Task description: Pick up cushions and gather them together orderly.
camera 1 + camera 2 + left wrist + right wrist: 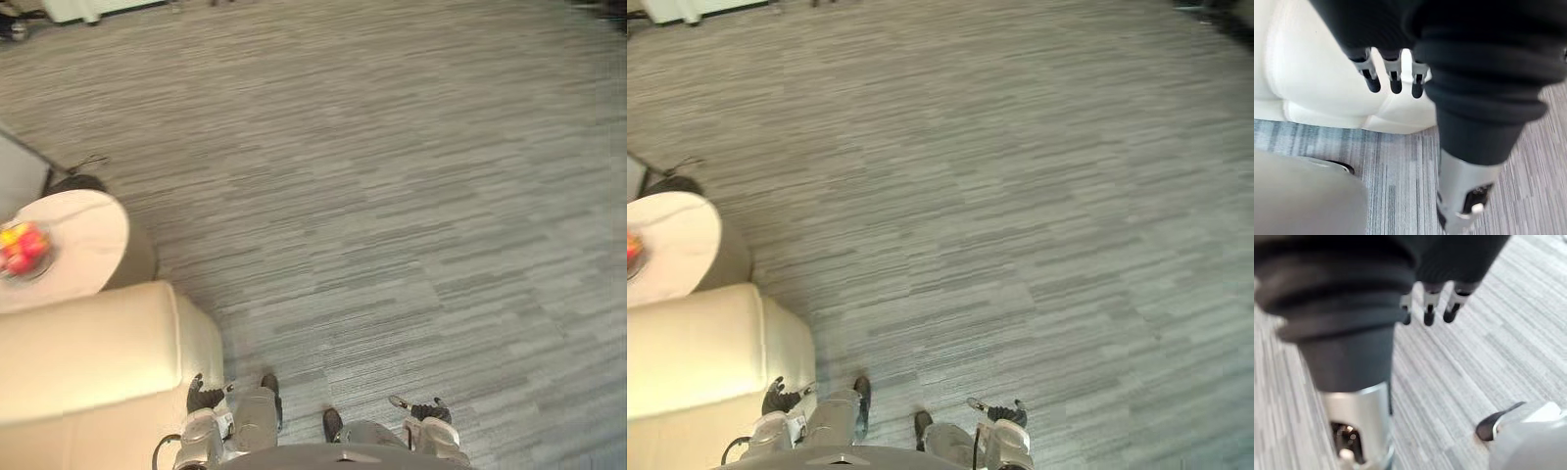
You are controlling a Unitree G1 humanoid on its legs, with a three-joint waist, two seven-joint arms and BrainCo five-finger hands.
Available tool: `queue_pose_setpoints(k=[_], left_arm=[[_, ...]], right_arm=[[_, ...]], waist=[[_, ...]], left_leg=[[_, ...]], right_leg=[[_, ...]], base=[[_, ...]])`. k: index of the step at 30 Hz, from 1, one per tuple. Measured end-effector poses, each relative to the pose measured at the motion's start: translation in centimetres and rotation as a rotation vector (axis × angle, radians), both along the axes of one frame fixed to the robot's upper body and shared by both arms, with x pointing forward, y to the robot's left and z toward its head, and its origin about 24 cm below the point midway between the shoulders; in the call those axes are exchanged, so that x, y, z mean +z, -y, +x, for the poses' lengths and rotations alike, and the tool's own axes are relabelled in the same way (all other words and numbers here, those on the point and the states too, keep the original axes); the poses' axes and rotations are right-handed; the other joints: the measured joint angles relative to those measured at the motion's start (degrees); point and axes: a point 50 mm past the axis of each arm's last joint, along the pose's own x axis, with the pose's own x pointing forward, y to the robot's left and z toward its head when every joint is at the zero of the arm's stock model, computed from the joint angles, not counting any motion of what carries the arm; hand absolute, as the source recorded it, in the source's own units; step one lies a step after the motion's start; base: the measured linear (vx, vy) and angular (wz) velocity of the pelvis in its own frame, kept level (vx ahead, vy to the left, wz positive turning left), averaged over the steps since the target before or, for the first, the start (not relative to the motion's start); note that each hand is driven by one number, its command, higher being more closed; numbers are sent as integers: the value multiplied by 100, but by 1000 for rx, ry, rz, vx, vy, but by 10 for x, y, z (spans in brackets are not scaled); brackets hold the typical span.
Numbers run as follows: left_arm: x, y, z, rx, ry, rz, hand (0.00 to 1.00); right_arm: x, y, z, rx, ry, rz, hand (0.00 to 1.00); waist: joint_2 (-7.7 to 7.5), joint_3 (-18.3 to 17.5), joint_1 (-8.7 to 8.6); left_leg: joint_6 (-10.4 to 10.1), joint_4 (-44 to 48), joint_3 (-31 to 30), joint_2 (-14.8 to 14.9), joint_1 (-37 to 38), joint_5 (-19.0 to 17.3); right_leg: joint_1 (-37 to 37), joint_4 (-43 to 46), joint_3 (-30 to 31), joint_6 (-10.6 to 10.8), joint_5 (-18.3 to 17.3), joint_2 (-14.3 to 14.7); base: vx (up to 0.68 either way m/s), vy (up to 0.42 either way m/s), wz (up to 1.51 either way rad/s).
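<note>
My left hand hangs low beside a cream upholstered seat. In the left wrist view its fingers point down, relaxed and holding nothing, with the cream padding just past them. My right hand hangs at my other side over grey carpet. Its fingers are also relaxed and hold nothing.
A round pale side table stands behind the cream seat, with a bowl of red and yellow fruit on it. Striped grey carpet stretches ahead and to the right. A white piece of furniture stands at the far edge.
</note>
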Motion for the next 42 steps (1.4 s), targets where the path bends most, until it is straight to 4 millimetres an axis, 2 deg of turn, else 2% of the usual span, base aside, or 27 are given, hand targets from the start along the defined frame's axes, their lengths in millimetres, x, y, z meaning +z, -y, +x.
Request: queue_pose_setpoints(k=[1,2,3,4,5,7,9,10,11,12,14,16,17,19,22,26,27,29,30,31,32,34,36,37,40,41,42], left_arm=[[0,-7,-1,-9,-7,17,0],[0,-7,-2,-16,-13,18,0],[0,-7,-1,-44,-19,24,0],[0,-7,0,-83,-21,36,0],[1,-6,3,-126,-22,49,0],[2,-10,7,-153,-22,70,0],[2,-16,8,-157,-30,87,0],[2,-19,8,-164,-37,96,0],[2,-22,8,-169,-44,104,0],[0,-16,7,-173,-51,91,0],[-2,-9,7,-185,-55,75,0],[-3,-3,8,-217,-60,74,0],[-2,-4,9,-223,-57,78,0],[-1,-7,11,-238,-47,95,0],[3,-10,15,-263,-26,121,0],[5,-10,18,-279,-14,134,0],[5,-10,20,-288,-13,141,0],[5,-10,20,-297,-16,146,0],[5,-10,20,-304,-17,148,0],[6,-12,20,-307,-17,154,0],[7,-13,24,-309,-8,157,0],[6,-14,23,-306,-16,149,0],[3,-15,13,-300,-45,140,0],[-1,-17,4,-295,-78,140,0],[-3,-22,1,-314,-105,152,0],[-3,-23,-1,-328,-119,160,0],[-3,-23,-1,-328,-121,159,0]], right_arm=[[-1,-6,-1,-9,0,20,0],[-1,-7,1,-6,4,22,0],[0,-8,6,4,14,22,0],[1,-8,12,12,26,22,0],[3,-7,16,19,33,19,0],[5,-8,30,72,43,9,0],[7,-9,36,77,59,9,0],[8,-8,37,76,60,6,0],[8,-6,36,75,57,0,0],[10,2,37,74,56,-21,0],[11,9,37,74,53,-37,0],[9,13,32,74,31,-46,0],[8,13,30,73,24,-45,0],[8,13,29,91,18,-50,0],[9,13,32,103,23,-57,0],[8,9,33,100,25,-47,0],[8,9,32,84,26,-44,0],[7,7,31,82,25,-38,0],[8,6,32,83,27,-36,0],[7,3,32,83,28,-28,0],[7,1,34,83,33,-22,0],[8,0,35,80,40,-19,0],[7,1,33,67,38,-13,0],[5,-1,27,62,28,-8,0],[4,-3,21,72,16,-11,0],[2,-3,16,67,7,-9,0],[3,-2,16,68,10,-13,0]], waist=[[-156,-80,13],[-176,-87,-4],[-171,-75,-19],[-161,-69,-46],[-131,-53,-89],[-6,22,-67],[14,52,-70],[-29,70,-79],[-123,121,-107],[80,160,-152],[231,201,-198],[309,248,-210],[396,335,-185],[382,419,-170],[310,510,-140],[333,522,46],[313,540,66],[240,564,118],[174,538,148],[59,494,129],[0,526,150],[-8,523,230],[-60,461,285],[-150,310,251],[-269,251,173],[-309,250,91],[-310,253,80]], left_leg=[[66,-16,440,14,194,-176],[107,-21,584,38,266,-229],[164,-27,878,111,406,-328],[204,-47,1134,147,507,-357],[213,-114,1374,180,636,-362],[212,-312,1809,329,993,-361],[211,-381,2066,383,1141,-361],[163,-394,2229,336,1235,-384],[28,-379,2269,233,1375,-463],[-33,-396,2241,347,1457,-496],[-60,-237,2241,475,1427,-503],[-32,1058,2130,921,996,-488],[243,2337,1707,1372,611,-218],[255,3340,1216,1469,299,-351],[121,3657,791,1163,-297,-528],[70,1928,669,685,-984,-531],[43,694,642,447,-1027,-266],[50,-466,683,114,-779,810],[251,-675,729,-60,-646,1019],[317,-685,787,-180,-598,977],[510,-421,825,-220,-667,807],[615,123,847,-226,-725,436],[706,316,912,-299,-566,136],[711,234,987,-439,-338,-279],[749,299,1009,-593,-92,-520],[808,295,1000,-636,214,-634],[821,277,1000,-636,330,-659]], right_leg=[[-183,333,-170,209,-14,-159],[-259,468,-297,405,-32,-202],[-488,785,-704,870,-49,-329],[-704,1074,-1468,913,-77,-617],[-836,1223,-2509,720,-124,-1031],[-860,942,-4196,328,-40,-1512],[-938,426,-4828,173,224,-1579],[-963,11,-5024,-2,694,-1567],[-957,-195,-4903,-256,1231,-1568],[-935,-182,-4790,-258,1252,-1415],[-940,-336,-4650,-233,1178,-1237],[-881,-501,-4387,-238,1056,-951],[-537,-673,-4239,-342,971,-665],[-218,-700,-4037,-391,834,-505],[124,-777,-3700,-340,706,-473],[331,-1090,-3335,-240,708,-526],[455,-1165,-3262,-47,664,-625],[703,-1229,-3100,219,515,-845],[777,-1281,-3044,292,480,-953],[802,-1360,-2982,305,484,-1028],[899,-1498,-2947,367,633,-1078],[1088,-1506,-2846,459,710,-1169],[1089,-1059,-2649,622,606,-1337],[719,52,-2531,987,261,-1557],[-105,2145,-2253,1138,286,-1920],[-581,3451,-2172,1194,412,-2035],[-697,3793,-2200,1184,408,-2055]], base=[[352,318,-129],[222,169,-144],[156,146,-117],[191,172,-133],[206,162,-118],[222,58,-135],[196,-61,-101],[170,-93,-67],[221,-88,-79],[224,-91,-71],[191,-78,-64],[140,-76,-73],[228,-80,-65],[232,-38,-65],[238,55,-63],[247,141,-63],[420,268,-30],[414,251,-21],[394,194,-1],[520,205,11],[401,148,12],[407,192,2],[321,186,-12],[298,161,-11],[366,99,6],[360,16,8],[288,6,3]])
